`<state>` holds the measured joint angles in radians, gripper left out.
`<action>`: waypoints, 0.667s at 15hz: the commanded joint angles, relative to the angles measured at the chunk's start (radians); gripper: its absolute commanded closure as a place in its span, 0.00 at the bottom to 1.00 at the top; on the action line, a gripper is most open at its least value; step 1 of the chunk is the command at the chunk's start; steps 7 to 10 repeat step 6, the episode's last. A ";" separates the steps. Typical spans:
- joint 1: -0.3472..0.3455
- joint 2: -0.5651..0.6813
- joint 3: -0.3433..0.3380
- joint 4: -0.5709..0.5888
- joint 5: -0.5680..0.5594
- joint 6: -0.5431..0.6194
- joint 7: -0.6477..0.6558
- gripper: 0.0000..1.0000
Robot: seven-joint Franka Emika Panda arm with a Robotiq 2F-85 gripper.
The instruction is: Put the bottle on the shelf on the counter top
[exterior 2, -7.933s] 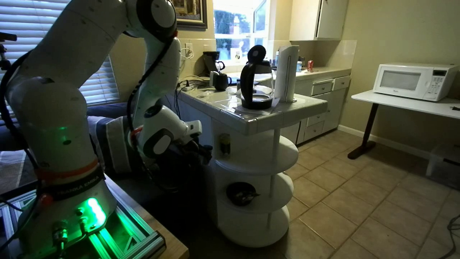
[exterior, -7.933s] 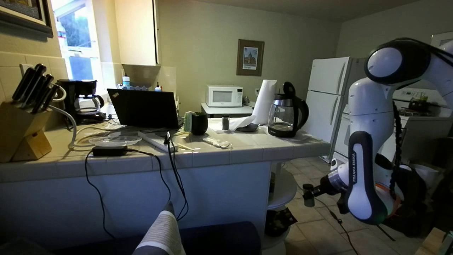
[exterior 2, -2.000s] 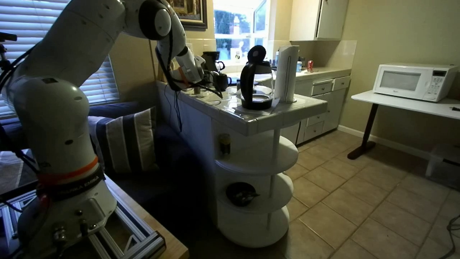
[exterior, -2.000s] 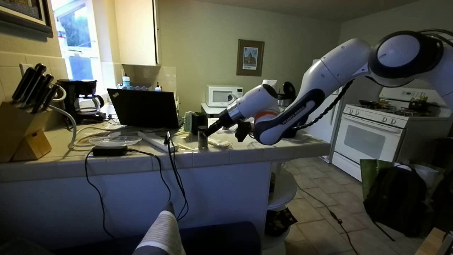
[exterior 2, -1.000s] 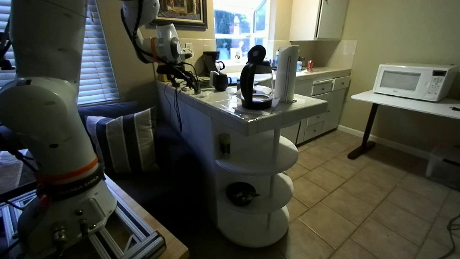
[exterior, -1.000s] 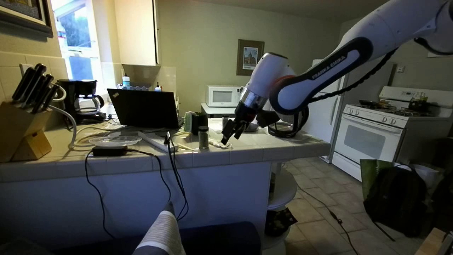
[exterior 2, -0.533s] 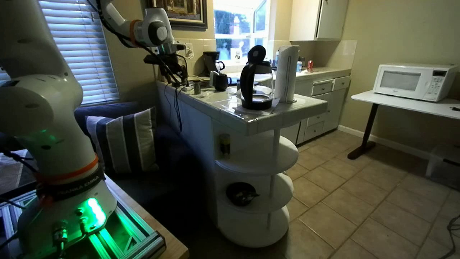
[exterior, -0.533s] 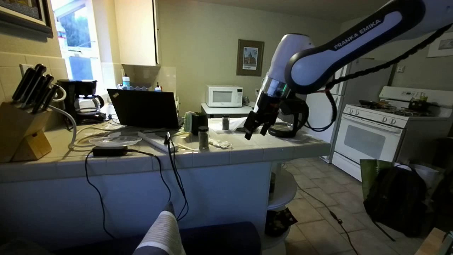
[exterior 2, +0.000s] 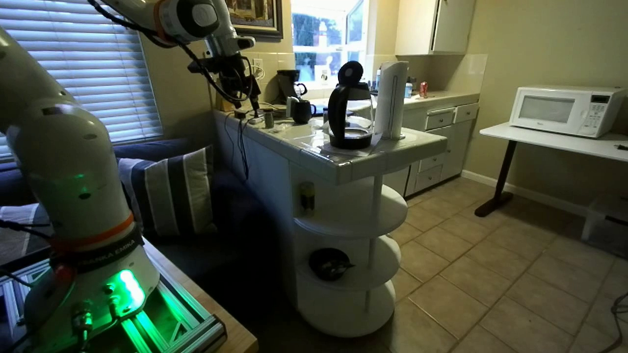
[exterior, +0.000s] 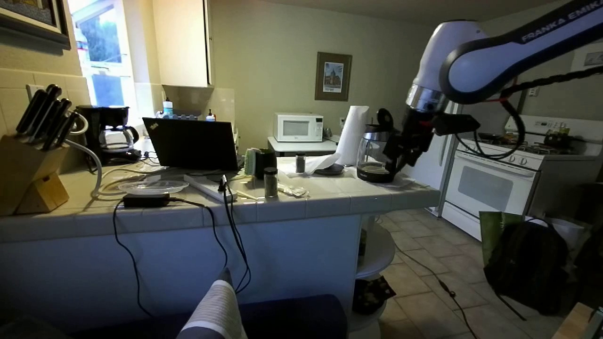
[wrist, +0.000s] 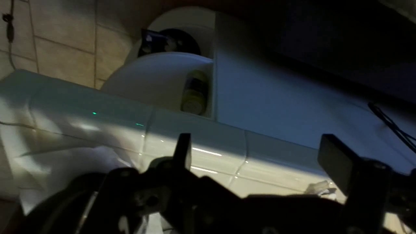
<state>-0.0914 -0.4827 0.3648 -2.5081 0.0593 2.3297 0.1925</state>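
Note:
A small clear bottle with a dark lid [exterior: 270,183] stands upright near the long edge of the counter top [exterior: 330,192], apart from my gripper; the same bottle [exterior 2: 268,119] shows in both exterior views. My gripper [exterior: 402,165] hangs in the air to its right there, partly covering the kettle. In the wrist view the gripper [wrist: 255,143] is open over the counter's tiled edge [wrist: 208,130], its fingers wide apart with nothing between them. Another bottle, yellowish with a dark band [wrist: 196,92], stands on the upper rounded shelf [exterior 2: 353,218] under the counter's end.
The glass kettle [exterior 2: 351,117] and paper towel roll [exterior 2: 392,100] stand at the counter's end. A mug [exterior 2: 303,113], another small jar [exterior: 300,163], a laptop [exterior: 193,143], a crumpled wrapper [exterior: 293,190] and cables lie further along. A dark bowl [exterior 2: 329,264] sits on the lower shelf.
Earlier my gripper carried the bottle above the floor, then stood at it on the counter. It has let go, risen and drawn away from the bottle, which stays standing.

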 commanded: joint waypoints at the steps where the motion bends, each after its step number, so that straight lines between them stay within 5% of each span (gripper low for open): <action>1: 0.074 -0.019 -0.085 -0.018 -0.048 -0.007 0.026 0.00; 10: 0.098 0.001 -0.094 -0.005 -0.052 -0.006 0.027 0.00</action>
